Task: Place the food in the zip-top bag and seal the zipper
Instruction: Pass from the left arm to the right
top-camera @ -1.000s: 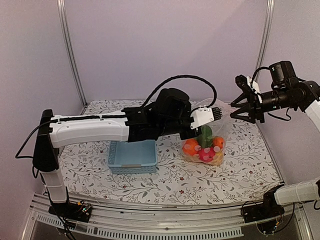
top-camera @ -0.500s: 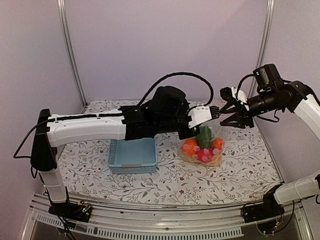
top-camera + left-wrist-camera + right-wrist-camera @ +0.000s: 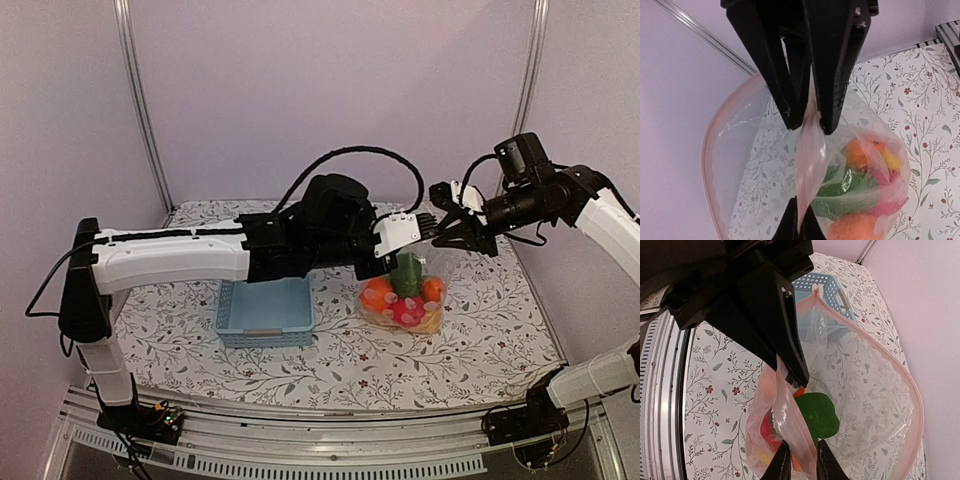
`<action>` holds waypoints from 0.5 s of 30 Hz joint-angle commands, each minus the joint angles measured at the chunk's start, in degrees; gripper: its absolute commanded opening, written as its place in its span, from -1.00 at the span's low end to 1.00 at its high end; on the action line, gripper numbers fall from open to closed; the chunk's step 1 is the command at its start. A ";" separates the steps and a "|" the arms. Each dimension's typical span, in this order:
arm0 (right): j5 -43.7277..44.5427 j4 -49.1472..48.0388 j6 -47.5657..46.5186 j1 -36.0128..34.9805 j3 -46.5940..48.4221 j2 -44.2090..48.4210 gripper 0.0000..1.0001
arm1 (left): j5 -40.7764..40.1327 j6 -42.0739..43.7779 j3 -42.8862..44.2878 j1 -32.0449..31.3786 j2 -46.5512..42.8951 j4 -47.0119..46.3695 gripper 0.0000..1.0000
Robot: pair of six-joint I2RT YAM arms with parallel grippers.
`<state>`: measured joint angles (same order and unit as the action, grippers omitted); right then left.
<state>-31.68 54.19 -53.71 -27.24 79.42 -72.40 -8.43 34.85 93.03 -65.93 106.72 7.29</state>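
L gripper [image 3: 810,122] clamped on zip-top bag [image 3: 740,150] mouth, holding it up just right of blue basket [image 3: 265,310]. R gripper [image 3: 801,460] fingers nearly together, closing around bag film. Food [image 3: 405,295] in bag bottom. Zipper [image 3: 705,150] gapes open.

A white tablecloth printed with leafy sprigs [image 3: 480,340] spreads flat; plain lilac walls [image 3: 330,90] rise behind it, slim silver metal poles [image 3: 142,110] standing at its far corners

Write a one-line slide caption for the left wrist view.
Left gripper holds the zip-top bag by its gathered film, toy food inside.
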 commanded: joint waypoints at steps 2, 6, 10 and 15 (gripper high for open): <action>0.50 -1.17 0.13 -0.33 -0.02 -0.10 -0.66 | -1.67 -0.77 -1.20 0.87 -2.39 -3.46 -0.97; 0.18 -1.41 0.24 -1.50 0.66 -0.58 -0.10 | -1.39 -0.94 -1.65 1.04 -2.39 -4.49 -0.97; -0.93 -1.82 0.25 -1.78 1.88 -1.71 0.11 | 0.19 -0.65 -2.71 1.05 -3.01 -5.82 -0.95; -0.73 -0.71 -0.54 -1.76 3.49 -3.78 0.11 | 0.58 -0.21 -4.78 1.06 -4.28 -6.33 -0.94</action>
<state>-31.88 52.56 -53.58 -28.73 80.55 -74.30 -8.95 34.85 89.80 -65.60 105.65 3.60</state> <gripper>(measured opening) 0.552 0.029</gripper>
